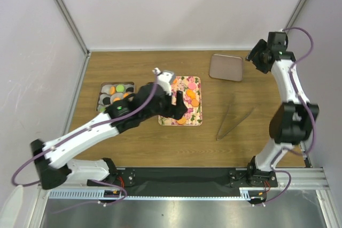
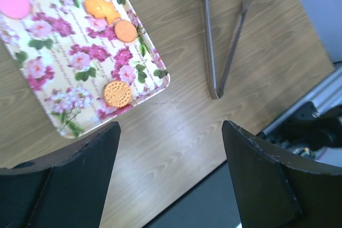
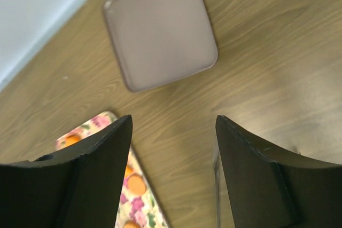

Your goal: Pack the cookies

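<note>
Left gripper (image 2: 171, 132) hung open and empty beside the floral tray (image 2: 160, 81); its arm hid part of tray and cookies (image 2: 117, 93) from above. Right gripper (image 3: 173, 121) stood open too, nothing between its fingers

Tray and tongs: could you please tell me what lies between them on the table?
Nothing; the left wrist view shows only bare wooden table between the tray and the tongs.

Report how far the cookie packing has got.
Done: several cookies sit in the box. In hand: nothing; left tool and right tool are open and empty. Left: more cookies lie on the flowered tray, tongs lie unused, and the likely lid lies apart from the box.
</note>
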